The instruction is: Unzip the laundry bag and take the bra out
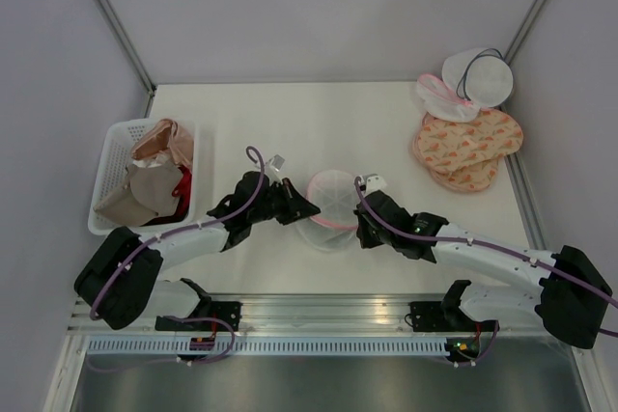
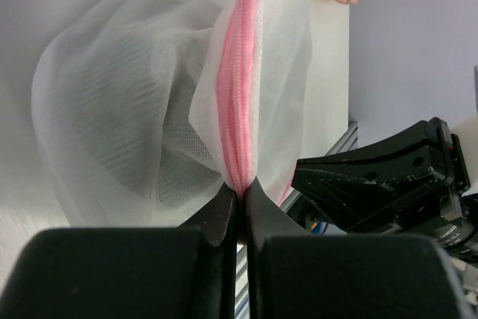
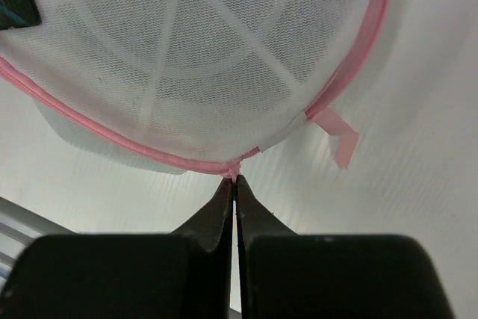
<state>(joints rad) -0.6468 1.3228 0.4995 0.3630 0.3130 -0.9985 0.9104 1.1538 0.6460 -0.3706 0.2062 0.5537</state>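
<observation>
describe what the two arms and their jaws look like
Left arm and right arm match: white tubular links, bulky black joint housings, a purple cable looped along each. The jaws are matte black wedges tapering to thin tips. The right arm's wrist body carries small white lettering, too small to read.

The laundry bag lies at the lower centre of the overhead view. It is a round white mesh pouch with pink trim, and white spokes rib its dome. Its pink zipper looks closed where it is visible. A pink tab hangs from the rim. The left fingers and right fingers pinch opposite edges.
</observation>
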